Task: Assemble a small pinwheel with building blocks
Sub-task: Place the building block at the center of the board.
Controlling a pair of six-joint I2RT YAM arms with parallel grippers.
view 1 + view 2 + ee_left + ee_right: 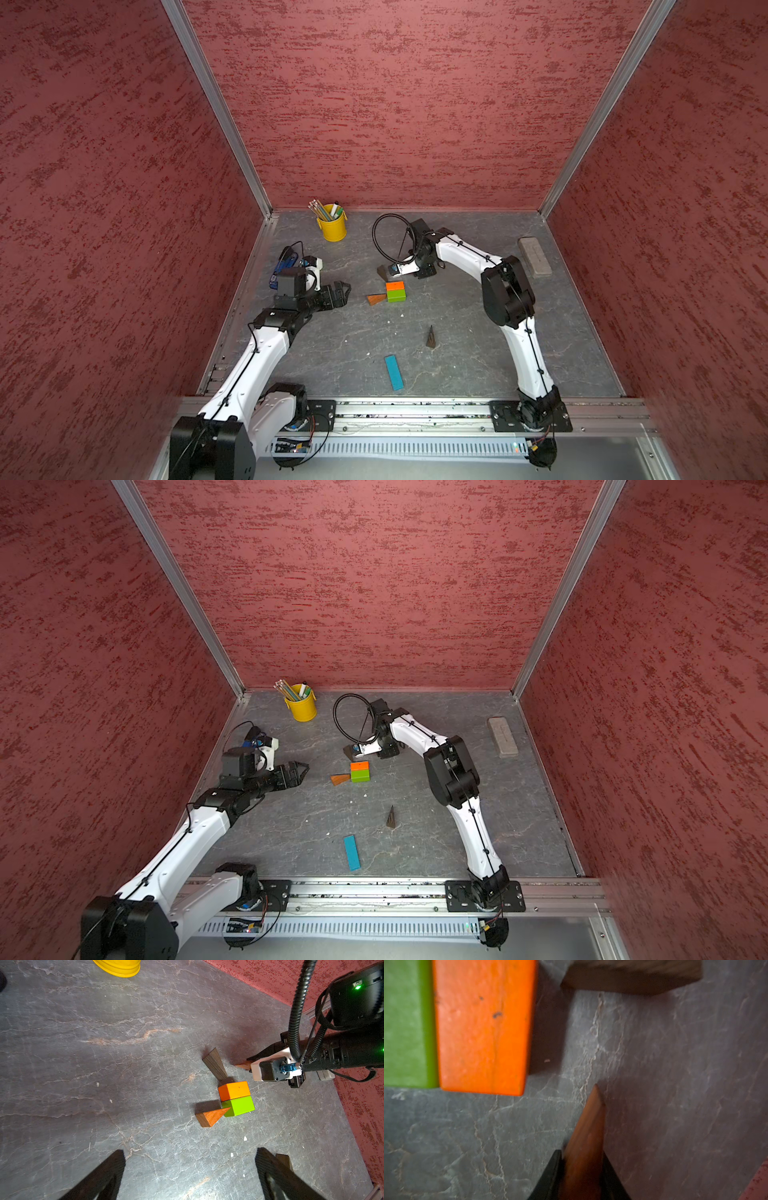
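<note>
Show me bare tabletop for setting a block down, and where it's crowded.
Bare: the wide stretch bordered by the right arm, the eraser and the side wall; the patch between the blue bar and the left arm. Crowded: around the orange block and green block, where a dark wedge, a reddish wedge and the right gripper's held wedge cluster.

Far side, a bit left of centre, there was a yellow bucket (332, 229) stuffed with pencils (316, 208). Over at the far right a grey eraser (535, 257) lay flat on the dark stone-look tabletop (478, 353), well apart from everything else. By the left edge a blue stapler (281, 265) peeked out, mostly hidden, so I'm only fairly sure that's what it was. A few white crumbs (402, 316) were scattered mid-table. Mottled red walls (395, 104) stood on three sides.
</note>
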